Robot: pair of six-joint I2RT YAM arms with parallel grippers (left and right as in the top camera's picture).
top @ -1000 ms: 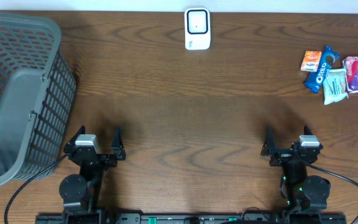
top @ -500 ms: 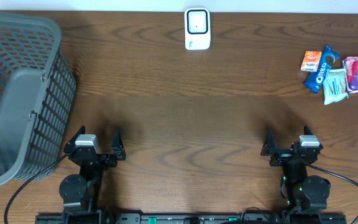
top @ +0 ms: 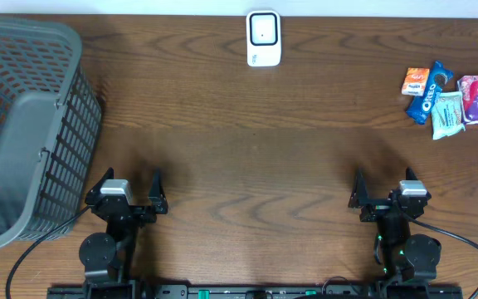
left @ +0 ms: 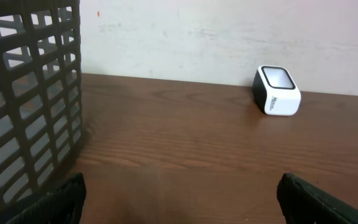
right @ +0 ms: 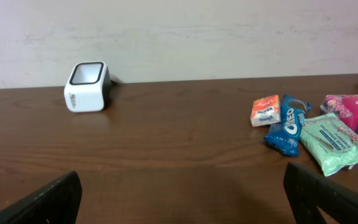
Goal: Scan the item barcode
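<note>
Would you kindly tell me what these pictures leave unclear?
Barcodes on the blue Oreo packet and pale green packet: too small, overhead and right wrist views.
Pink foil packet: cut by the right edge, right wrist view.
Grey plastic mesh basket: cut by the left edge, overhead.
White box-shaped scanner: label unreadably small, left wrist view.

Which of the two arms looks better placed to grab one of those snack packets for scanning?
Likely the right. The pile of colourful snack packets lies far over on its side, much nearer the right claw, which stands open and empty. The left claw sits on the opposite side, beside the grey plastic basket.
</note>
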